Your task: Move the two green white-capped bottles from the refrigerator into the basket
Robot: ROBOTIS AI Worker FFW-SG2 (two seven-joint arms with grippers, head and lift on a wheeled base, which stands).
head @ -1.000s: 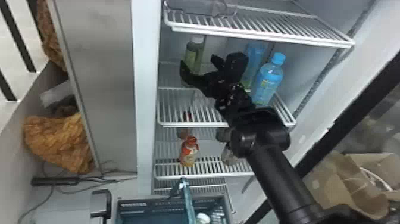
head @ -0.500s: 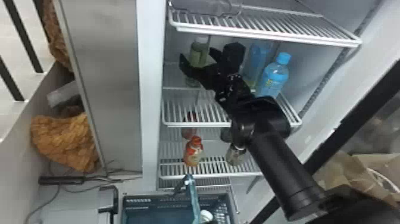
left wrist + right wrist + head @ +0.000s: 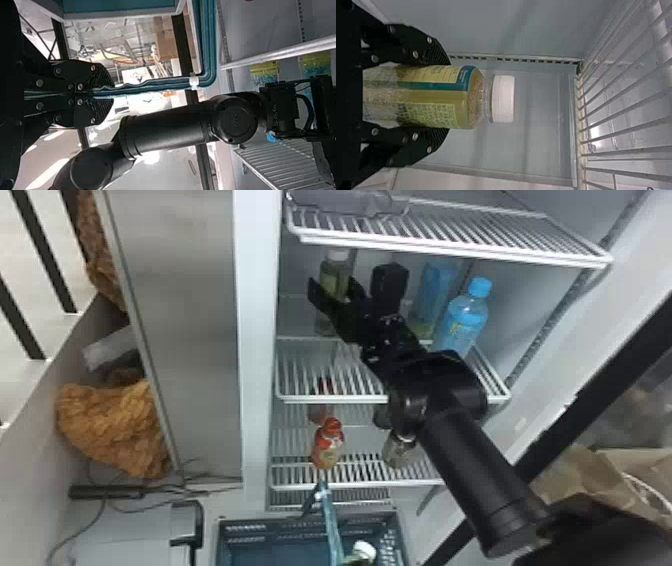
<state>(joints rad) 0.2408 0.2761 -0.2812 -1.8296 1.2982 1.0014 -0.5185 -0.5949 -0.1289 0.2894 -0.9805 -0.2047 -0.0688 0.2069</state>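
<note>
The right gripper [image 3: 334,287] grasps a bottle [image 3: 464,99] in the refrigerator [image 3: 257,340] (another bottle [image 3: 364,550] is in the basket [image 3: 300,521]), while the left gripper [image 3: 107,93] clenches the handle [image 3: 158,85].

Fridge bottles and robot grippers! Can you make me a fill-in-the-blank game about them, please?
1. The right gripper has its fingers on both sides of a ____ bottle.
2. That bottle's cap is ____.
3. In the head view, the far-right bottle on the same shelf has a ____ cap.
4. The left gripper is holding the handle of the ____.

Missing words: green; white; blue; basket.
</note>
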